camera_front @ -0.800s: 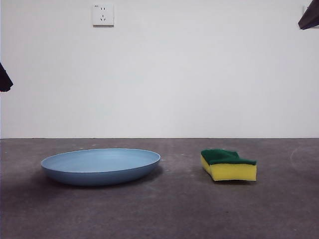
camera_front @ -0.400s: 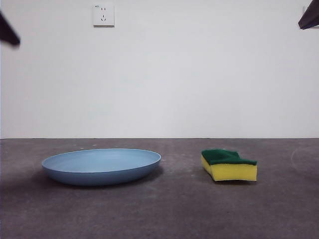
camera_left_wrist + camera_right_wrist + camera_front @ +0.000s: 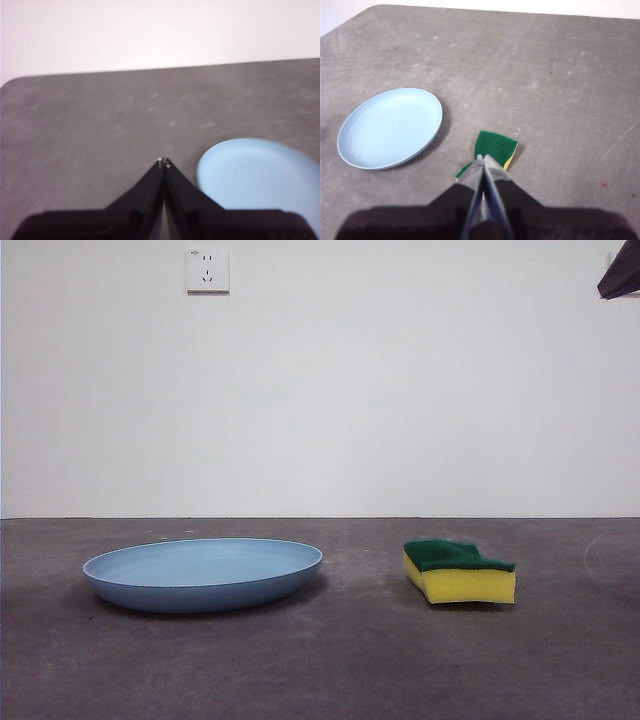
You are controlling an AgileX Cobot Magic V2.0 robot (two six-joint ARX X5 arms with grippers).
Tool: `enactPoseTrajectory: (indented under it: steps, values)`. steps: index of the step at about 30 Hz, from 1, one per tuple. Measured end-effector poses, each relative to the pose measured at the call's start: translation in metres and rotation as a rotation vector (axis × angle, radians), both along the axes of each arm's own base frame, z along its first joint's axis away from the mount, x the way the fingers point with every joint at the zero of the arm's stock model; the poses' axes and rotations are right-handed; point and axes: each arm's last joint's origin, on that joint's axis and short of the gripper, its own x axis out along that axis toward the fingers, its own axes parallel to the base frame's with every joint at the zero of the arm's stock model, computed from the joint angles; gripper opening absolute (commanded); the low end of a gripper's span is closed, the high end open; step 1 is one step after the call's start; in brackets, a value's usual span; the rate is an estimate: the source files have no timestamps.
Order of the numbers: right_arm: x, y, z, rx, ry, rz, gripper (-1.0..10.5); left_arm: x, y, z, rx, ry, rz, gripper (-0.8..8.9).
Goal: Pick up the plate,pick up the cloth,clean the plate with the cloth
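The light blue plate [image 3: 203, 573] lies flat on the grey table, left of centre in the front view. It also shows in the left wrist view [image 3: 260, 175] and the right wrist view [image 3: 390, 127]. The cloth, a yellow sponge with a green top [image 3: 459, 571], lies to the right of the plate, apart from it; the right wrist view shows it too [image 3: 494, 145]. My left gripper [image 3: 163, 162] is shut and empty, high above the table beside the plate. My right gripper [image 3: 481, 159] is shut and empty, high above the sponge; its black tip [image 3: 622, 276] shows at the front view's top right corner.
A white wall with a socket [image 3: 207, 270] stands behind the table. The grey table [image 3: 350, 660] has a rounded far corner in the left wrist view [image 3: 15, 82].
The black tip of the left arm at the front view's left edge rose and left the picture. Plate, sponge and right arm tip have not moved.
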Motion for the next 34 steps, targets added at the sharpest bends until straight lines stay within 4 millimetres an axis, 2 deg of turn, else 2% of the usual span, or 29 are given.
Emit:
enactPoseTrajectory:
  steps: [10, 16, 22, 34]
  values:
    - [0.000, 0.000, 0.000, 0.000, 0.000, 0.000, 0.0, -0.006, 0.009, -0.061, 0.004, 0.039, 0.041, -0.03]
    - [0.000, 0.000, 0.000, 0.000, 0.000, 0.000, 0.0, -0.007, 0.009, -0.084, 0.009, 0.046, 0.042, -0.03]
    - [0.000, 0.000, 0.000, 0.000, 0.000, 0.000, 0.0, -0.008, 0.009, -0.082, 0.020, -0.009, 0.030, -0.02]
    - [0.000, 0.000, 0.000, 0.000, 0.000, 0.000, 0.0, -0.008, 0.008, -0.082, 0.005, -0.012, -0.003, -0.02]
